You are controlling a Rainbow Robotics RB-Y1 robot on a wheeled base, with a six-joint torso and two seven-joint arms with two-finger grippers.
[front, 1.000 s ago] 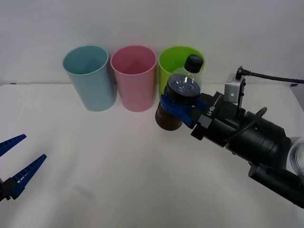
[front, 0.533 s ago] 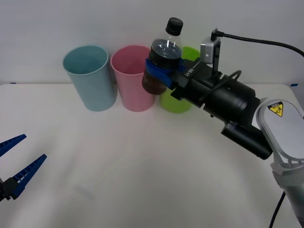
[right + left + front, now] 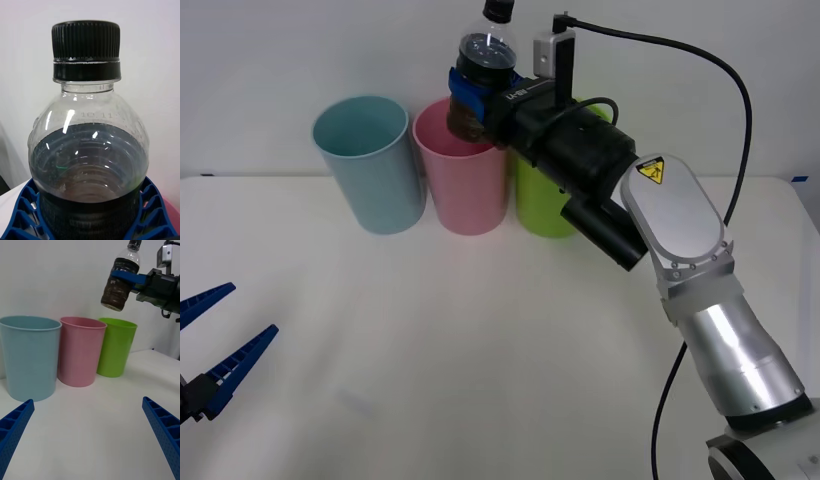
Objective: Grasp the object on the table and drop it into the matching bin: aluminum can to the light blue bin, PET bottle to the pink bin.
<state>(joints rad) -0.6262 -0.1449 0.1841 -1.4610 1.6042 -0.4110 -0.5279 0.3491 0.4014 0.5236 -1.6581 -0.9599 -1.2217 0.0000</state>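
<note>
Your right claw is clenched on the bottle, held in the air, cap up, long axis near upright w/ a slight tilt. Pink cup sits right below the claw, bottle base over its rim on the green-cup side. Bottle's clear, dark brown liquid, black cap. Left claw is released, parked low, well apart from the cups.
</note>
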